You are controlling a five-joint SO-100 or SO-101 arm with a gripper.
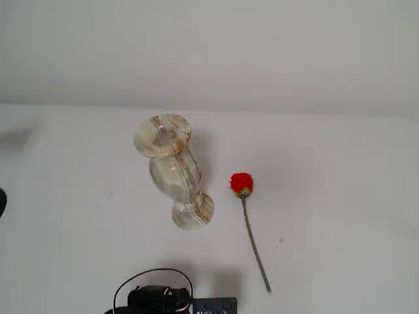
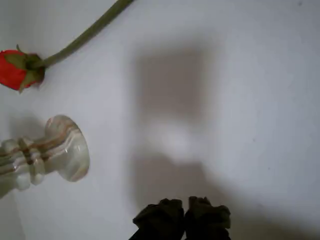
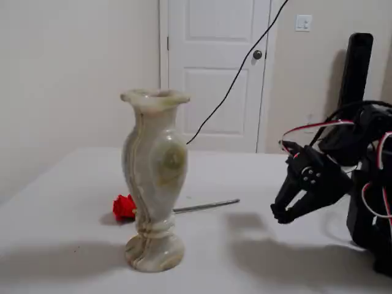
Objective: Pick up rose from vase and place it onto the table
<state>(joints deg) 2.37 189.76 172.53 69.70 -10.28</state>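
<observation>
We see the rose point(image 1: 241, 184) lying flat on the white table point(image 1: 340, 196), just beside the upright vase point(image 1: 171, 171) but not touching it, its stem running away from the red bud. The gripper point(image 3: 280, 215) hovers above the table, well apart from both, its fingers pressed together and holding nothing.

A fixed view high above the tabletop point(image 1: 340, 196), another fixed view low at table height facing a door point(image 3: 217, 73), wrist view close and downward, all sharing vase point(image 1: 171, 171) and rose point(image 1: 241, 184)
</observation>
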